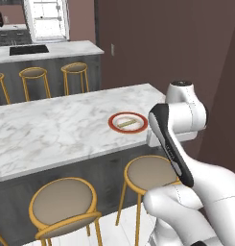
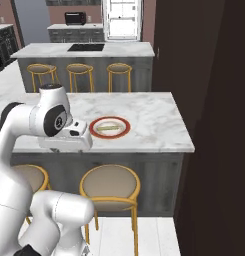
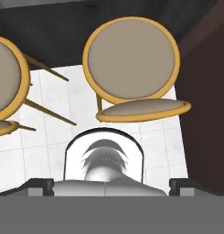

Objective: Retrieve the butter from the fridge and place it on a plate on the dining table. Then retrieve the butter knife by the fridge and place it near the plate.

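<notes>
The butter (image 1: 128,123) (image 2: 109,128), a thin pale yellow stick, lies flat in the middle of the plate (image 1: 111,122) (image 2: 127,125), which has a white centre and a red-orange rim. That plate rests near the right end of the marble dining table (image 1: 52,134) (image 2: 154,120). My arm is folded in front of the table, with the hand above tabletop height and pointing down at the floor. The gripper (image 3: 111,186) is open, its fingertips (image 3: 41,184) wide apart and nothing between them. The fridge and the butter knife are out of view.
Gold-legged round stools (image 1: 150,173) (image 2: 110,186) (image 3: 131,59) stand along the table's near side, right under my hand. A second marble counter with a black inset (image 1: 29,49) (image 2: 86,47) and more stools lies behind. A dark wall (image 2: 214,125) closes the right.
</notes>
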You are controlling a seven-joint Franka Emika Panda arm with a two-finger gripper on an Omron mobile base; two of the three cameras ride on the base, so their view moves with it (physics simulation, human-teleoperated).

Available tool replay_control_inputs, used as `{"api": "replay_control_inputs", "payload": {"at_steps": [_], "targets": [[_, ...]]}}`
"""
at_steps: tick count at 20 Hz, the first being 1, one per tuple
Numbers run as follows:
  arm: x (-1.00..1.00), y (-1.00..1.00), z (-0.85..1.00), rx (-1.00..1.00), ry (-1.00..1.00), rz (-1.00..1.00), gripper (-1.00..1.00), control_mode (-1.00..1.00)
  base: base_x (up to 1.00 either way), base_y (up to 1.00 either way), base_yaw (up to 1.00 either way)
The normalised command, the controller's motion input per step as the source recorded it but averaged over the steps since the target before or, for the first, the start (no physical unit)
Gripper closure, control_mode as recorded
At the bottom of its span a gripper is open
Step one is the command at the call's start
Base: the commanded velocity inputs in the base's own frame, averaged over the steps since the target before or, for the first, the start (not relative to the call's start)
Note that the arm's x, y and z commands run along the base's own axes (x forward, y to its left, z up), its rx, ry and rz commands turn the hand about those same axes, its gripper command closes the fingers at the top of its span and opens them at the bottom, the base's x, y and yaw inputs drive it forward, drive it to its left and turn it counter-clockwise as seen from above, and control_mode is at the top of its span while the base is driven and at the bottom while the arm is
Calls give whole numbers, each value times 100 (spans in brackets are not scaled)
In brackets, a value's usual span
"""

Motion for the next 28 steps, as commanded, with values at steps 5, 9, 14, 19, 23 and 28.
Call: {"api": "replay_control_inputs", "payload": {"at_steps": [5, 9, 14, 19, 23, 28], "targets": [[0, 0, 0, 0, 0, 0, -100, 100, -70, 64, 22], [0, 0, 0, 0, 0, 0, -100, 100, -63, 95, 23], [0, 0, 0, 0, 0, 0, -100, 100, -64, 59, 13], [0, 0, 0, 0, 0, 0, -100, 100, -10, -14, 3], [0, 0, 0, 0, 0, 0, -100, 100, -24, -12, 2], [0, 0, 0, 0, 0, 0, -100, 100, -92, -40, 6]]}}
